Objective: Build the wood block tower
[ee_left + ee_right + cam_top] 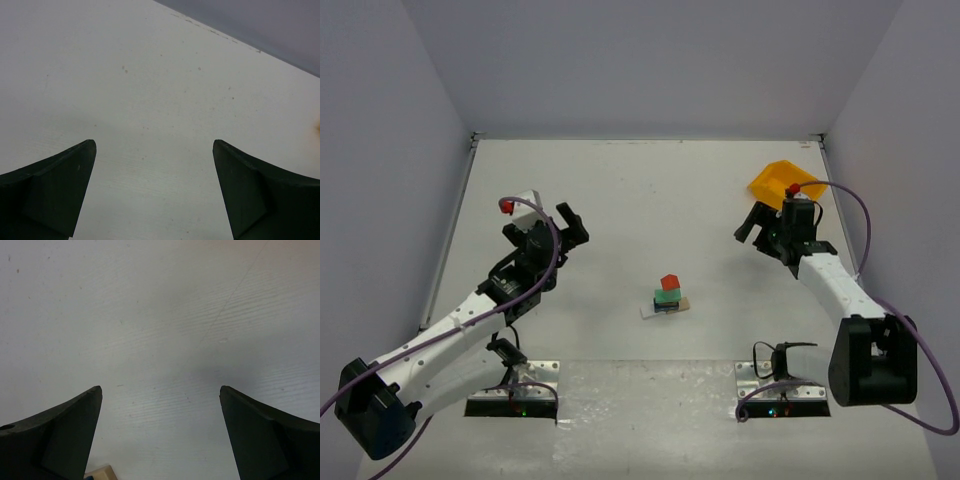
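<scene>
**Both grippers open and well apart from the stacked blocks**

The wood block tower (667, 297) stands just below the middle of the top view, on the white table (620, 190). A pale plank (655, 311) lies flat at its base. A blue piece (665, 305) sits on the plank, a green block (667, 295) sits above that, and a red piece (670, 282) is on top.

The left gripper (573, 226) is at centre left of the frame, well apart from the tower. Its jaws are spread and hold nothing. In the left wrist view its two dark fingers (60, 185) sit in the lower corners with only bare table between them.

The right gripper (752, 224) is at the upper right, just beside a yellow bin (772, 180) that lies tilted near the far corner. It too is well apart from the tower. Its jaws are also spread wide and hold nothing, and its wrist view shows plain table between the fingers (65, 435).
</scene>
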You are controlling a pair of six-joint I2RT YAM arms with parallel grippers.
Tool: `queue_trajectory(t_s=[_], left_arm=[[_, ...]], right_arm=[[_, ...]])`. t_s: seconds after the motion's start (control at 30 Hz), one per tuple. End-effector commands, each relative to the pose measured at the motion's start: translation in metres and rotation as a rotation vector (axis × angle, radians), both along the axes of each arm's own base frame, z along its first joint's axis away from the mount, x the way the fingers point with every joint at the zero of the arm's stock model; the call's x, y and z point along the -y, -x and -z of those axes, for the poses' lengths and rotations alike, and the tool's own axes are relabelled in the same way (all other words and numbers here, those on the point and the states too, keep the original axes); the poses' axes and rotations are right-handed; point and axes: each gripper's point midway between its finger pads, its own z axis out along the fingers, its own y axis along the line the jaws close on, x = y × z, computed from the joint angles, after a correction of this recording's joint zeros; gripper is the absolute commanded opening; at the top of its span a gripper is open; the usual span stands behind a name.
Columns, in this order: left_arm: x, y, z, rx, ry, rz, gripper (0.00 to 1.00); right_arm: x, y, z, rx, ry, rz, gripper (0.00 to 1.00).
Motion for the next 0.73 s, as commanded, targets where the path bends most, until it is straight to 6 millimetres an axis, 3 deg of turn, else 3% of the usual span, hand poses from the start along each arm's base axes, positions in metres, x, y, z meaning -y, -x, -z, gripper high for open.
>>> queue_trajectory(t_s=[0.0,0.37,0.7], left_arm=[[-0.009,-0.001,-0.007,0.02,0.017,-0.061,1.0],[-0.009,-0.002,-0.01,0.041,0.02,-0.058,1.0],[-0.006,-0.003,-0.008,0.033,0.015,-0.043,1.0]], right_arm=[[0.005,-0.005,-0.014,0.074,0.013,0.029,0.99],[0.02,0.0,-0.026,0.136,0.022,0.155,0.99],[0.019,0.001,-0.033,0.213,0.014,0.149,0.99]])
